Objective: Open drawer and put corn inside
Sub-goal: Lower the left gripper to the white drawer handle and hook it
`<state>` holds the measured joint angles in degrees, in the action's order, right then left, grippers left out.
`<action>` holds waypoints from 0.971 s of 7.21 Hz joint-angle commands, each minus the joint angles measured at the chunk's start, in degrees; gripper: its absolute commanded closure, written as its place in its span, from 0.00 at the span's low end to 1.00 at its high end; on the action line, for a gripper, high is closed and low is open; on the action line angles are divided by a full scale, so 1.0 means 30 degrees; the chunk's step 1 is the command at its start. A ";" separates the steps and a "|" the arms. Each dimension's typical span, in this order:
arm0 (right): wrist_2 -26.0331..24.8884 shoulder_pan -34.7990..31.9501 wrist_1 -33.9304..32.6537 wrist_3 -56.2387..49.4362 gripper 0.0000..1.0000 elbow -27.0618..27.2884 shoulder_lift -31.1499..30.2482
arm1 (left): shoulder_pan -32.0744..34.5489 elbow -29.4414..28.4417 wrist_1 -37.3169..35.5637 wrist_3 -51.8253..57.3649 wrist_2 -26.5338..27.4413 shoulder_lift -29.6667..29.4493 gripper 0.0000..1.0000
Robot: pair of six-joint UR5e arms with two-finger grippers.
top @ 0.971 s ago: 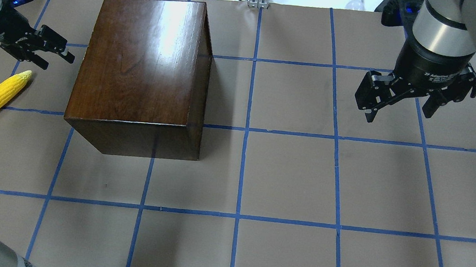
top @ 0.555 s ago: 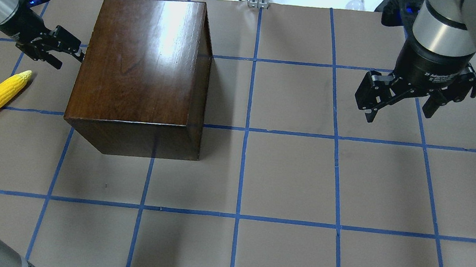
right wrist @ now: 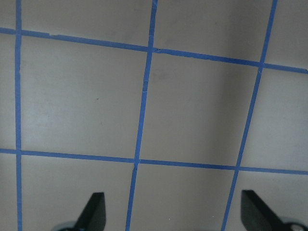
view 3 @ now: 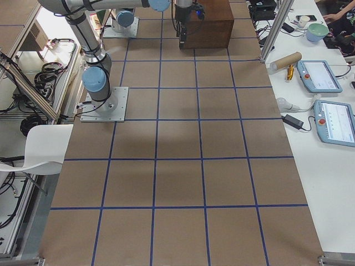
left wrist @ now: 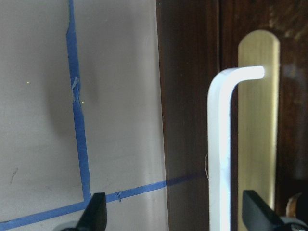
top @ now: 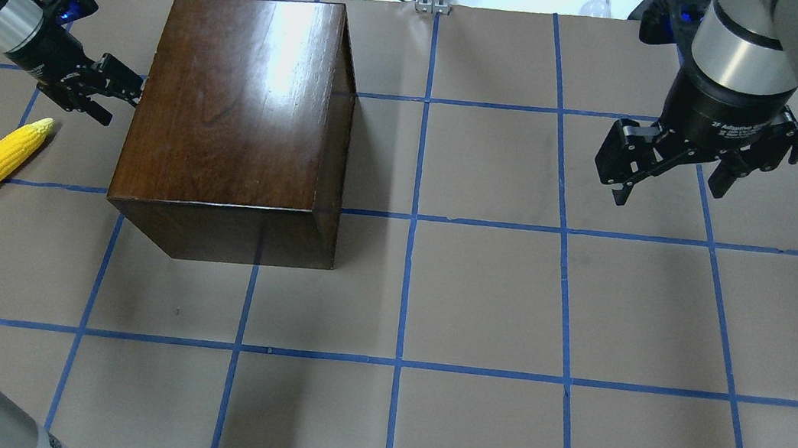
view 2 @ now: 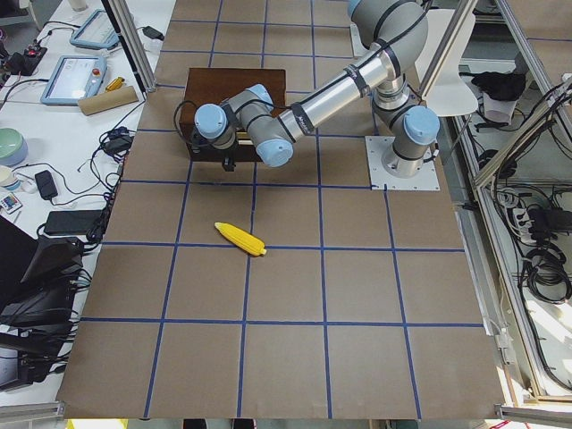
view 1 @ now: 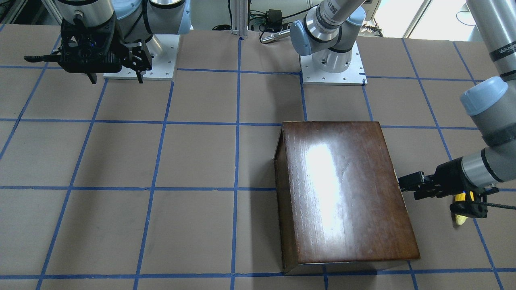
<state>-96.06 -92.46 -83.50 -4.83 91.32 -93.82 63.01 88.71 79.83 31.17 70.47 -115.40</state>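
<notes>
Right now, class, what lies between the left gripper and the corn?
Nothing: in the overhead view, only bare brown table covering separates the left gripper from the corn.

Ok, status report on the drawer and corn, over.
Left gripper open, lined up on the pull. Right gripper open, hovering over table. Drawer shut, corn on table beside box. Nothing blocking the pull.

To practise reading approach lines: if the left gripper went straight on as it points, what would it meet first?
Probably the pull on the drawer front, framed between its open fingers; depth unclear.
</notes>
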 commanded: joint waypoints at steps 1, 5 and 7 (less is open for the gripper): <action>-0.0001 0.0000 0.0000 0.0000 0.00 0.0000 0.0013 | 0.0002 0.0020 -0.0067 -0.0047 0.0035 -0.0203 0.00; -0.0001 0.0000 0.0000 0.0000 0.00 0.0000 0.0013 | -0.0144 -0.0067 -0.0126 0.0041 0.0826 -0.0350 0.00; -0.0001 0.0000 0.0000 0.0000 0.00 0.0000 0.0013 | -0.0261 -0.0155 -0.0126 0.0070 0.1235 -0.0350 0.00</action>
<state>-96.07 -92.46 -83.50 -4.83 91.32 -93.80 62.47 88.43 79.46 31.33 73.47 -116.43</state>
